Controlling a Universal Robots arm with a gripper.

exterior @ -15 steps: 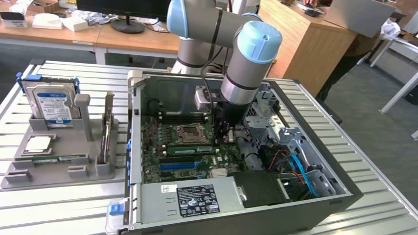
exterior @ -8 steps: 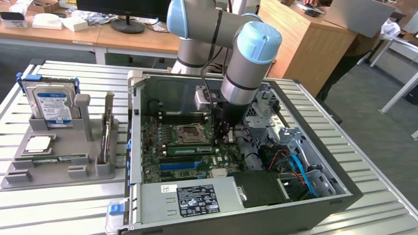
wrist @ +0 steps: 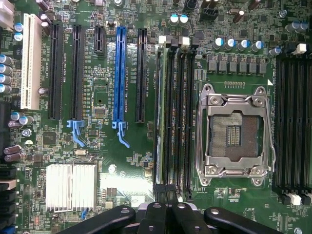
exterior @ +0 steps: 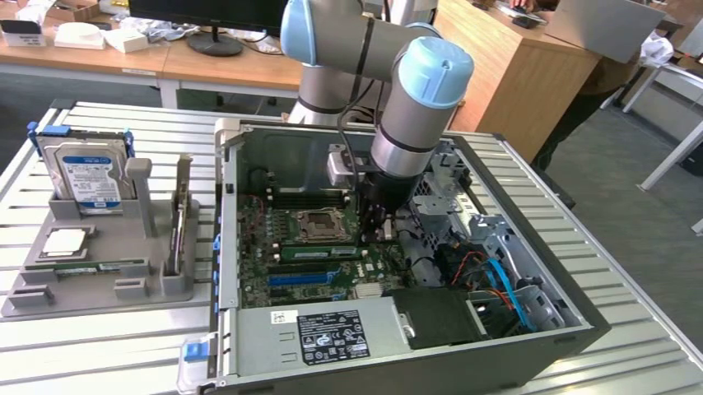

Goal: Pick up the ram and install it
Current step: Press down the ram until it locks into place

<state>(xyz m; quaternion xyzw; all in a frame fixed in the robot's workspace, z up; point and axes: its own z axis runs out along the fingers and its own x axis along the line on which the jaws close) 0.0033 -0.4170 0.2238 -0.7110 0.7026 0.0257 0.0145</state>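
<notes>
The ram (wrist: 158,122) is a thin green stick standing on edge in the outermost of the black memory slots (wrist: 178,117), beside the vacant CPU socket (wrist: 234,129). In the exterior view the ram (exterior: 318,252) shows as a green strip on the motherboard in front of the socket. My gripper (wrist: 166,214) is shut, its black fingers (wrist: 155,217) pressed together right over one end of the ram. I cannot tell whether they touch it. In the exterior view the gripper (exterior: 379,234) hangs down inside the open computer case (exterior: 549,329).
A grey fixture (exterior: 154,284) on the exterior view's left carries a blue-labelled hard drive (exterior: 88,177), a silver processor chip (exterior: 64,240) and another green stick (exterior: 94,267). A blue expansion slot (wrist: 118,73), a heatsink (wrist: 70,186) and blue cables (exterior: 505,284) surround the work area.
</notes>
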